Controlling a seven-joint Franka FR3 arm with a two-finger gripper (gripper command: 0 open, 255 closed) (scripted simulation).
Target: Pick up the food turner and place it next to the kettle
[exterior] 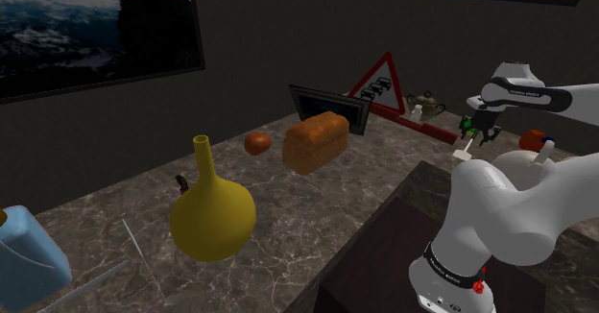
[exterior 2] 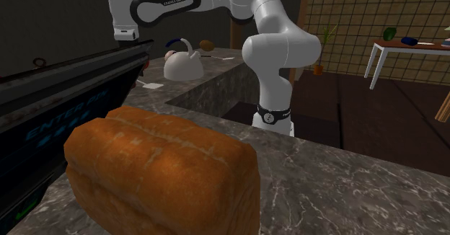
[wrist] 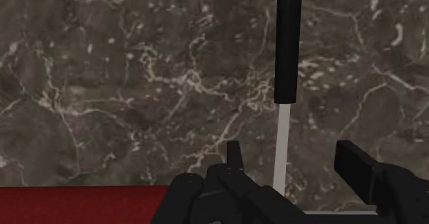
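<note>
Black-handled, white-shafted food turner (wrist: pixel 287 44) | laid on dark marble surface (wrist: pixel 124 78) | long axis directed straight ahead of black hand (wrist: pixel 295 162) | shaft bracketed by parted fingers, not yet clasped

So the food turner (wrist: pixel 287 51) is laid flat on the marbled grey counter (wrist: pixel 137 85). A round black handle is seen at one end, and a thin pale shaft is joined straight onto it. The blade end is pretty much cut off at the wrist view's edge, so its shape can't be told. The kettle (exterior 2: pixel 184 64) is stood upright on the same kind of stone: white dome-shaped body, dark handle arched over the top.
</note>
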